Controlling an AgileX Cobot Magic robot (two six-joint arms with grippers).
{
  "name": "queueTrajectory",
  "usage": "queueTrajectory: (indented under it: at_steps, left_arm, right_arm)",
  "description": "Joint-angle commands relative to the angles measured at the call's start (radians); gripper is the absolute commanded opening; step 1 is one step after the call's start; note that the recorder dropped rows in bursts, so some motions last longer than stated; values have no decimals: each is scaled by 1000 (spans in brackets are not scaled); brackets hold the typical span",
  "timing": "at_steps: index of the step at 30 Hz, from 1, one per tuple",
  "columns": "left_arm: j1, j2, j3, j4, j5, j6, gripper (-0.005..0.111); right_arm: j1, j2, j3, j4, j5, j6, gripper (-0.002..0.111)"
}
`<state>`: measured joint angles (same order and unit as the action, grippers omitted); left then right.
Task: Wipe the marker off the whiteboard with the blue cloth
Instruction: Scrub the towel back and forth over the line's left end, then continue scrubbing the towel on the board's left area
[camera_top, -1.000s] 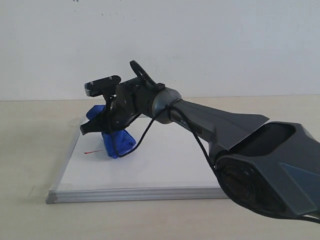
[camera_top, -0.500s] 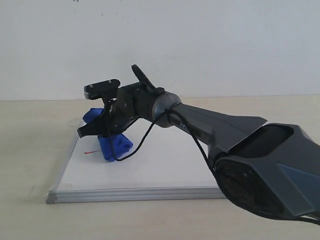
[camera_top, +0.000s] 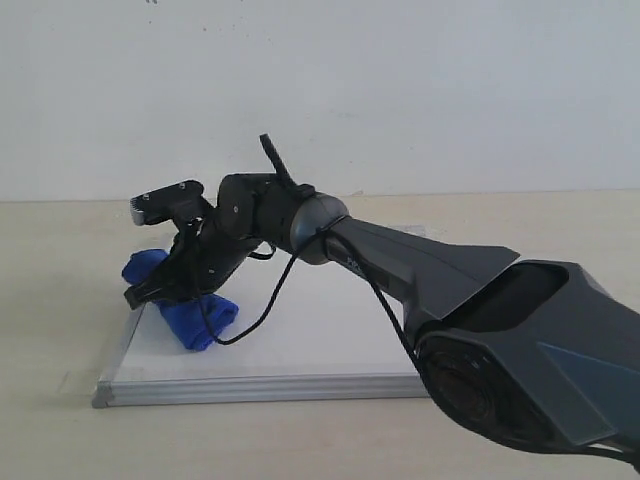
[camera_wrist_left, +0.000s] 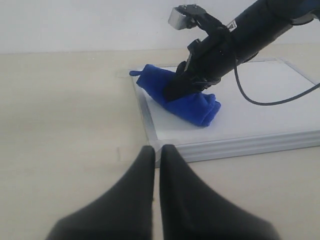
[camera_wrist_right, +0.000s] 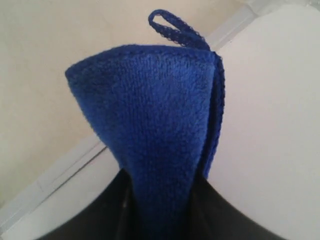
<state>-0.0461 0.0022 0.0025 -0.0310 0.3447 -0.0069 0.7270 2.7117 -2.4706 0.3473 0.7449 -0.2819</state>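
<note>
The whiteboard (camera_top: 320, 335) lies flat on the tan table, silver frame all round. My right gripper (camera_top: 170, 285) reaches across to the board's left edge, shut on the blue cloth (camera_top: 190, 322), which presses on the board and overhangs its left frame. In the right wrist view the blue cloth (camera_wrist_right: 155, 125) fills the space between the jaws of my right gripper (camera_wrist_right: 160, 177), over the whiteboard (camera_wrist_right: 270, 125). No red marker line shows in any view. The left wrist view shows my left gripper (camera_wrist_left: 157, 152) shut and empty, low over the table short of the whiteboard (camera_wrist_left: 260, 110) and blue cloth (camera_wrist_left: 192, 105).
The right arm (camera_top: 430, 265) stretches low over the board from the right, a black cable (camera_top: 260, 310) looping beneath it. Bare tan table (camera_top: 60, 330) surrounds the board, and a white wall stands behind.
My right gripper has dragged the blue cloth leftward to the board's left edge. The short red mark seen beside the cloth earlier no longer shows.
</note>
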Motion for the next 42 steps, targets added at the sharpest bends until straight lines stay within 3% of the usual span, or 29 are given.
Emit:
queueTrajectory:
  at_steps: [1,4,13,17,23,29,34,42]
  left_arm:
    - [4,-2,-2,-10,-7,1,4]
    - [4,-2,-2,-10,-7,1,4]
    - [4,-2,-2,-10,-7,1,4]
    - [4,-2,-2,-10,-7,1,4]
    - [4,-2,-2,-10,-7,1,4]
    - [4,-2,-2,-10,-7,1,4]
    - [4,-2,-2,-10,-7,1,4]
    - [4,-2,-2,-10,-7,1,4]
  right_arm:
    - [-52,8,-8,-270,53,167,0]
    - [-54,10,-8,-347,66,228,0]
    - [41,10,-15,-26,4,-50,0]
    - [29,10,-19,-72,-20,-55,0]
    - [-45,12,-19,-258,-39,118,0]
    - [-44,17,-19,-227,-72,121,0]
    - [9,34,-21,-99,-98,-21,0]
    - [8,32,-21,-99,-183,-34,0]
